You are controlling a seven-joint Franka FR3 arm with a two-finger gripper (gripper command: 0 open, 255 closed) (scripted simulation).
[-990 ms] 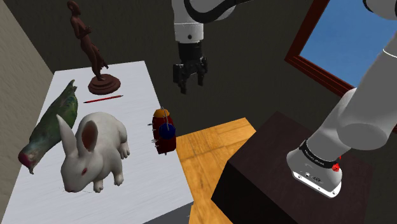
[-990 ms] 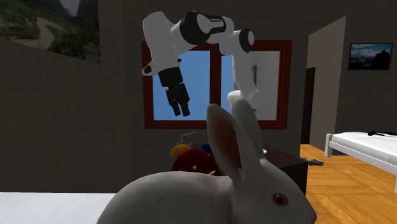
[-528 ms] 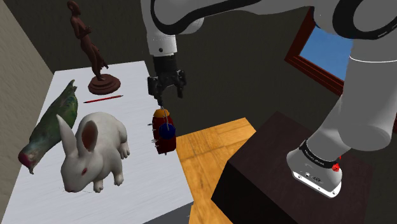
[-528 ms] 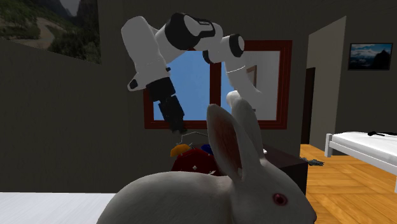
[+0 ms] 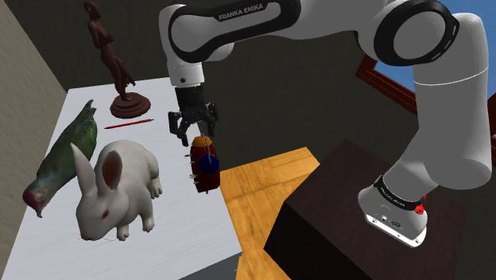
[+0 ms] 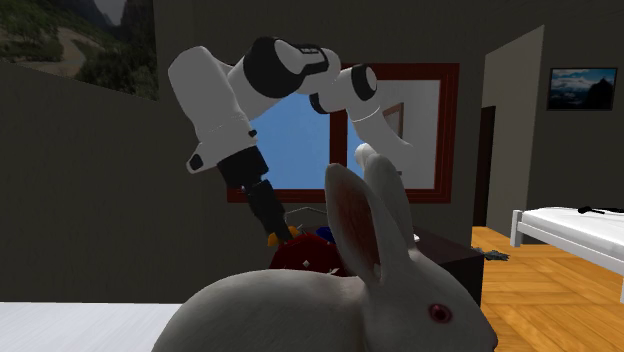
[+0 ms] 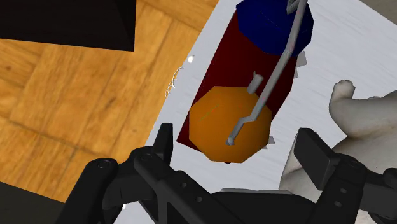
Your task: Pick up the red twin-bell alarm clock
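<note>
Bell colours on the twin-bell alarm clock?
One orange bell, one blue bell, on the dark red alarm clock; wrist view shows them best.

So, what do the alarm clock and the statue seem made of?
The alarm clock: dark red body, orange bell and blue bell, all matte, like painted plastic or metal; its thin grey handle looks metallic. The statue: reddish-brown with faint sheen, perhaps polished wood or bronze.
</note>
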